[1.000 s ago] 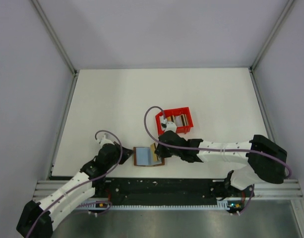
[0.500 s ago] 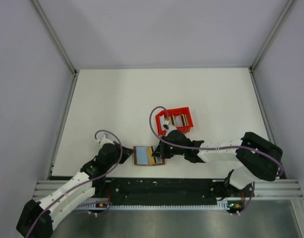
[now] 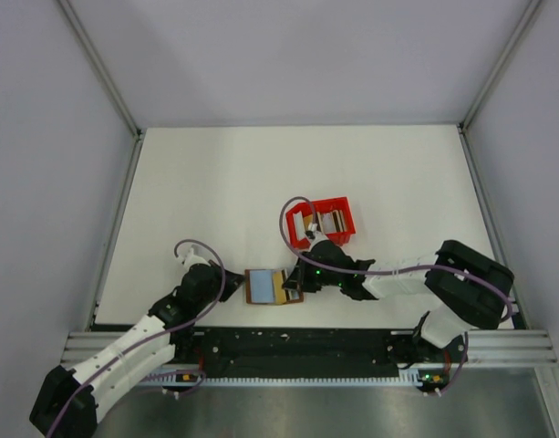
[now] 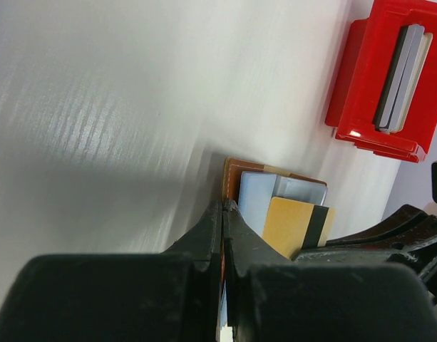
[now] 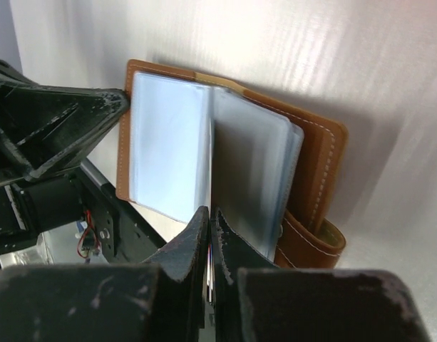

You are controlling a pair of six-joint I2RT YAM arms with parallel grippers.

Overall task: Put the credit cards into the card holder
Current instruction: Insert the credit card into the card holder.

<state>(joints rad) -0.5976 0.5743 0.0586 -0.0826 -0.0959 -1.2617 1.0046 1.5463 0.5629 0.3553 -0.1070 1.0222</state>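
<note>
Update: right hand (image 5: 209, 214) has swung off red plastic bin (image 4: 350, 78), now at right side of brown leather card holder (image 3: 272, 286), lying open mid near edge of tabletop (image 3: 215, 182). Its fingers (image 5: 189, 235) pressed together, pinching tan-gold plastic card with dark stripe (image 4: 296, 224). Card overlaps grey sleeves (image 5: 168, 157), not seated by my read. Left hand (image 4: 224, 208) unmoved, clamped on holder's left edge. You're at insertion step; mind sleeve-mouth alignment. Pale cards (image 4: 400, 71) wait upright in bin, toward tabletop centre.
</note>
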